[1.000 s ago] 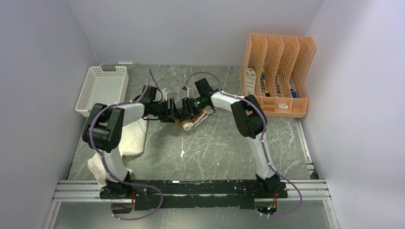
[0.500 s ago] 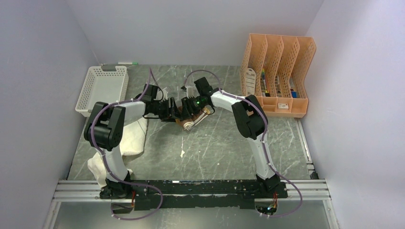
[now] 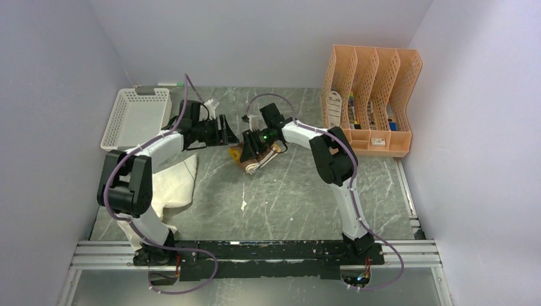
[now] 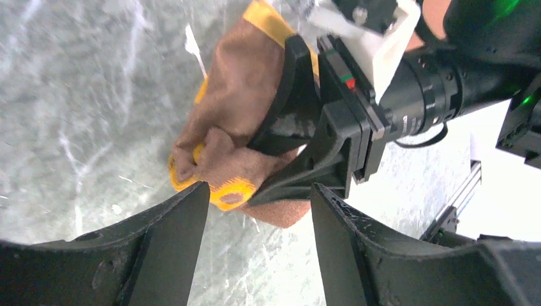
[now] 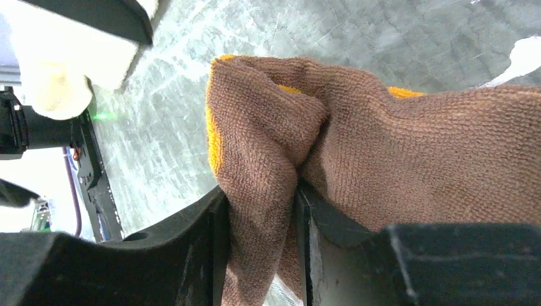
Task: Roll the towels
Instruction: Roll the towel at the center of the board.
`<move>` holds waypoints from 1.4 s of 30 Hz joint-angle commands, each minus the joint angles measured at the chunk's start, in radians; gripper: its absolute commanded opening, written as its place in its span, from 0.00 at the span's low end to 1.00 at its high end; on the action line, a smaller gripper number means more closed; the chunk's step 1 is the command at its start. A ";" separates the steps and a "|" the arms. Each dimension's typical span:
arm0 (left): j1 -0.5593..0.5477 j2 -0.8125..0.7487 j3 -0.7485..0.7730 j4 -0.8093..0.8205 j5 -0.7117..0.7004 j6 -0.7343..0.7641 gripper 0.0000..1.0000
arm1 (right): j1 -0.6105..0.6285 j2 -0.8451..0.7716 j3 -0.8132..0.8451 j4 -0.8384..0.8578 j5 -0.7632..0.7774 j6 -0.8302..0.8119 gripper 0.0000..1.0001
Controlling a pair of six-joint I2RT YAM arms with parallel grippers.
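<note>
Towels – two of them – lie on a grey marbled tabletop (image 3: 287,197) walled in by pale panels. At the far right stands a peach-coloured perforated plastic file rack (image 3: 373,95) with four slots, and at the far left a white plastic mesh basket (image 3: 136,118). The plain cream-white soft towel (image 3: 172,185) sprawls loose and crumpled along the left side of the table, partly beneath the left arm and reaching toward that arm's base.

The mustard-yellow and brown terry towel (image 3: 250,160) is a small bunched bundle on the far half of the table, roughly midway between basket and rack, with a pale edge at its near end. Both arms reach inward to it.

The right gripper (image 5: 260,191) is clamped onto it: in the right wrist view the two black fingers (image 5: 191,255) pinch a thick brown fold between them, the cloth bulging above the tips with yellow peeking out at the creases. The left wrist view shows the same grip from the other side, the right gripper (image 4: 300,127) pressing into the brown cloth while a yellow-lined end curls beneath it.

The left gripper (image 4: 258,191) is spread wide with nothing between its fingers (image 4: 172,236) – only bare table and the bundle beyond the tips. From above, the left gripper (image 3: 224,131) sits just left of the bundle, apart from it.

A small white scrap (image 3: 244,205) lies alone mid-table.
</note>
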 commanded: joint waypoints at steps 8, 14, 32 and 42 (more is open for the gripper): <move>0.028 0.143 0.116 -0.082 -0.052 0.078 0.64 | 0.006 0.082 -0.063 -0.097 0.033 -0.051 0.38; -0.020 0.202 0.150 -0.115 -0.050 0.133 0.66 | 0.006 0.089 -0.060 -0.096 0.027 -0.050 0.38; -0.043 0.306 0.147 -0.127 -0.086 0.123 0.07 | 0.020 0.021 -0.020 -0.204 0.256 -0.156 0.46; -0.042 0.313 0.173 -0.165 -0.106 0.131 0.07 | 0.159 -0.315 -0.210 -0.112 0.809 -0.278 0.69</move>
